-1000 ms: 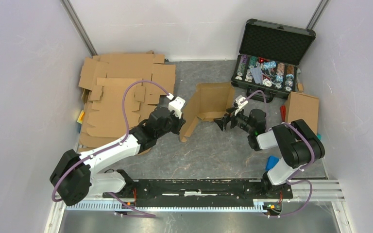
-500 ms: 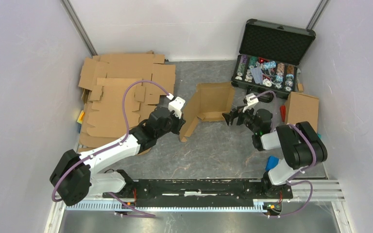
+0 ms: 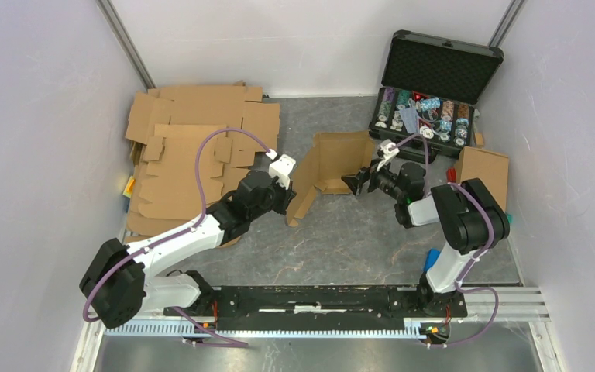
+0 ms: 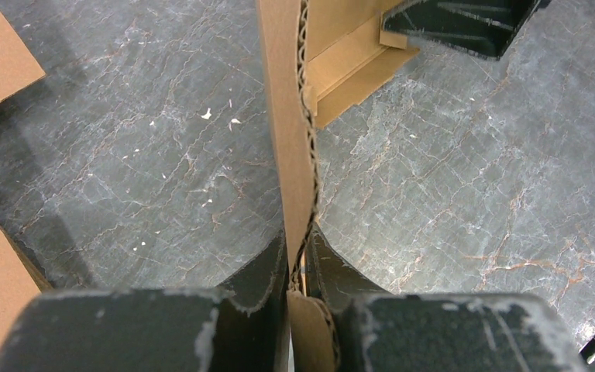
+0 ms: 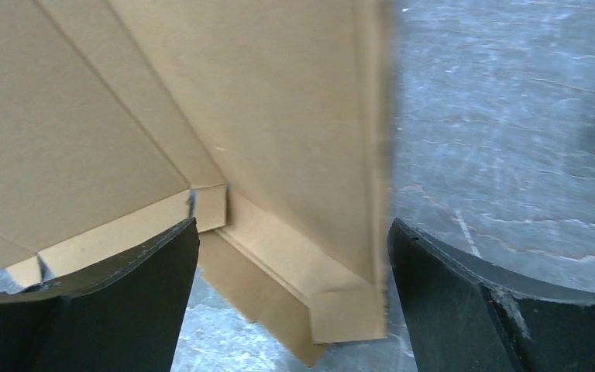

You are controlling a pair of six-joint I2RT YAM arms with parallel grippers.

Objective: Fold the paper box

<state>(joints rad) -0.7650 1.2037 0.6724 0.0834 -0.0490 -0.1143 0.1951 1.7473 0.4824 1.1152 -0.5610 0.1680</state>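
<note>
Our half-folded brown corrugated cardboard box stands on the grey marbled counter between both arms. Our left jaws pinch its left wall, narrow. Our right jaws gape wide astride the right wall's upright edge, which sits almost against one finger, so closing there looks next.

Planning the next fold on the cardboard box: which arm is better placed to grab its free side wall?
Right, likely. The right gripper is open and straddles the edge of the cardboard box wall, one finger on each side. The left gripper is shut on the opposite panel, holding the box steady.
</note>
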